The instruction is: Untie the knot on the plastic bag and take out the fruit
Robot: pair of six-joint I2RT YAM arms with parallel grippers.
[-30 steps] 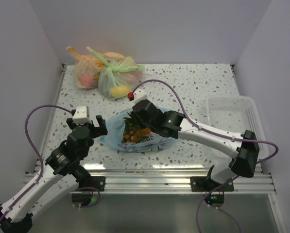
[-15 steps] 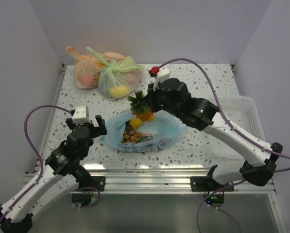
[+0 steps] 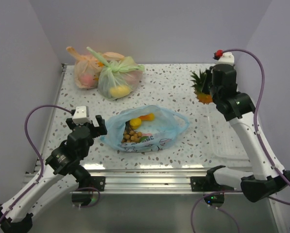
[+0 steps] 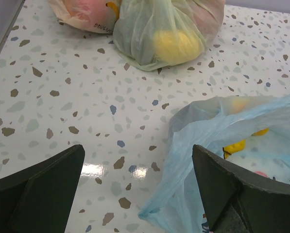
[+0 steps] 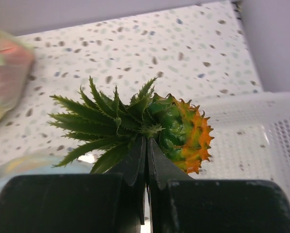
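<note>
Within the right end effector (image 5: 146, 148), pineapple (image 5: 187, 133) crown.

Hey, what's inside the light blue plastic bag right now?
The plastic bag lies open at the top, showing a yellow piece, an orange piece and a bunch of tan berries. Anything beneath them or under the crumpled folds is covered.

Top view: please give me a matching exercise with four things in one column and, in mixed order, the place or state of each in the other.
Things:
1. pineapple
2. blue bag
3. green bag
4. left tool

Places or states:
a. open, beside the blue bag's left edge
b. at the back left of the table
c. held by the shut right tool
d. lying open in the middle of the table

Pairs: 1-c, 2-d, 3-b, 4-a
</note>
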